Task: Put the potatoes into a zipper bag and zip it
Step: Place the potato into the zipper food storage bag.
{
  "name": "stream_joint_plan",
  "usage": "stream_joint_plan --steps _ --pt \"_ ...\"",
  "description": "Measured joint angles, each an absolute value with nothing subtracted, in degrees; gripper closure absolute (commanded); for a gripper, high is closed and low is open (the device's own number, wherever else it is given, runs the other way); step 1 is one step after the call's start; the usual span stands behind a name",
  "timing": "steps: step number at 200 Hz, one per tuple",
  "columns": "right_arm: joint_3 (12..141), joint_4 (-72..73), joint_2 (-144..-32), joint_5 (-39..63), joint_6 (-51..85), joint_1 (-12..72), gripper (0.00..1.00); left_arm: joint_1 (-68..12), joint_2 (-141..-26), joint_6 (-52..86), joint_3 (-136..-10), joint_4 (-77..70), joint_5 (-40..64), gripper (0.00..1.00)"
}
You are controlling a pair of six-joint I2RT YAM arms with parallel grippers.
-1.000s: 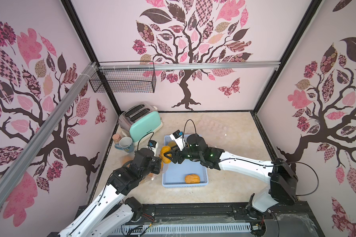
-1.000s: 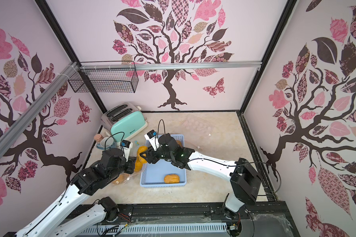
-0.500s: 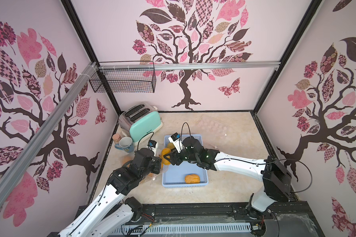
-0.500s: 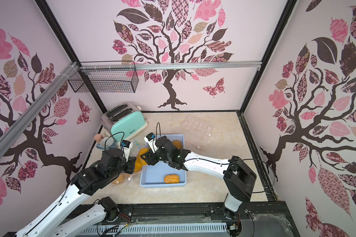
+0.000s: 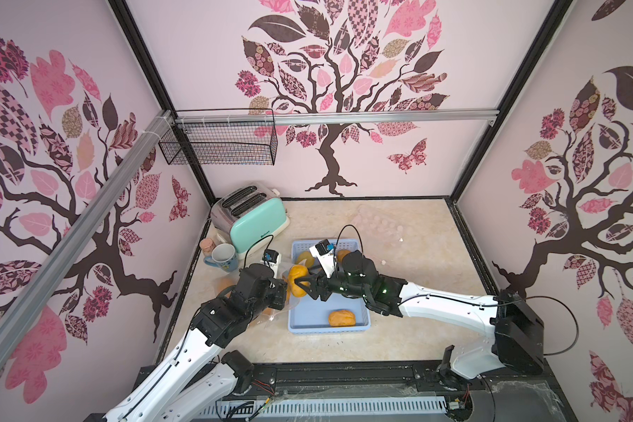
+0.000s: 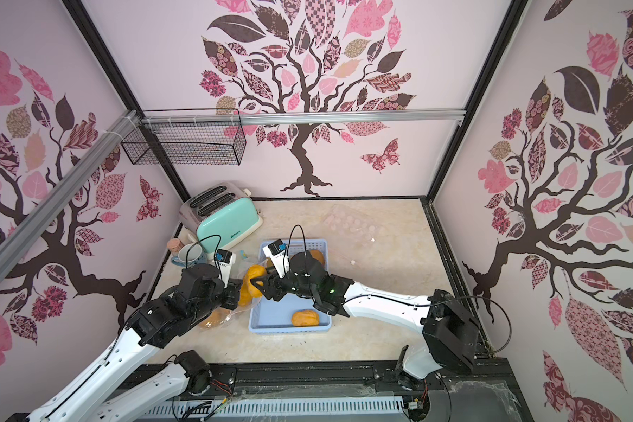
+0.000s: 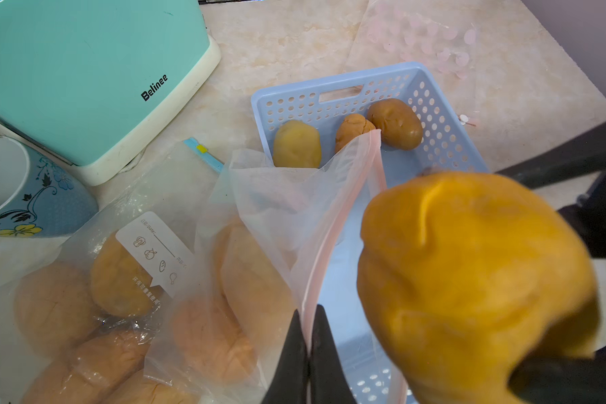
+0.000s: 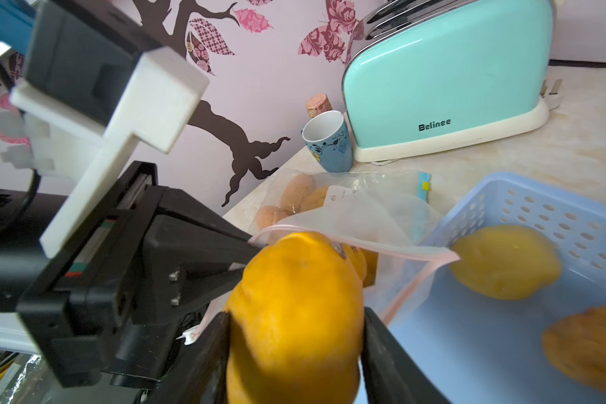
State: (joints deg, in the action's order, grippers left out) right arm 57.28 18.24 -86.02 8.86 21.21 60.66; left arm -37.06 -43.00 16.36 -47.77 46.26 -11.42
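Large orange-yellow potato [image 8: 294,307] sits clamped in the right gripper [image 8: 296,349], whose black jaws stand about half apart and press its two sides. We see it raised over the left rim of the pale blue perforated plastic basket [image 7: 434,115], just beside the pink zip edge of the clear plastic zipper bag [image 7: 259,217].

Left gripper [image 7: 308,353] is fully closed, pinching that zip edge and holding it up.

Bag label: food icons and small print we cannot read. Several bagged potatoes [image 7: 119,276] lie inside, and four loose potatoes [image 7: 296,145] lie in the basket.

Mint-green toaster [image 7: 84,70], far left, reads "Belinee". Bare beige tabletop [image 5: 428,263] lies right of the basket.
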Motion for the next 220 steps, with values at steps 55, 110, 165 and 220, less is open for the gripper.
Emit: stream_joint_plan --steps 55,110,165,220 --pt "62.5 13.4 -92.4 0.6 20.4 62.9 0.37 -36.8 -42.7 16.4 -47.7 47.3 -13.3 1.0" --pt "66.7 8.2 -96.2 -6.7 18.1 62.8 0.3 -37.0 -42.7 16.4 -47.7 46.8 -12.2 1.0" --pt "70.0 6.4 -96.4 -8.6 15.6 62.9 0.18 -37.0 -42.7 16.4 -47.7 46.8 -11.7 1.0" --pt "62.5 7.3 -86.8 -8.8 7.9 62.8 0.17 -37.0 -42.6 16.4 -47.7 46.8 -11.7 1.0"
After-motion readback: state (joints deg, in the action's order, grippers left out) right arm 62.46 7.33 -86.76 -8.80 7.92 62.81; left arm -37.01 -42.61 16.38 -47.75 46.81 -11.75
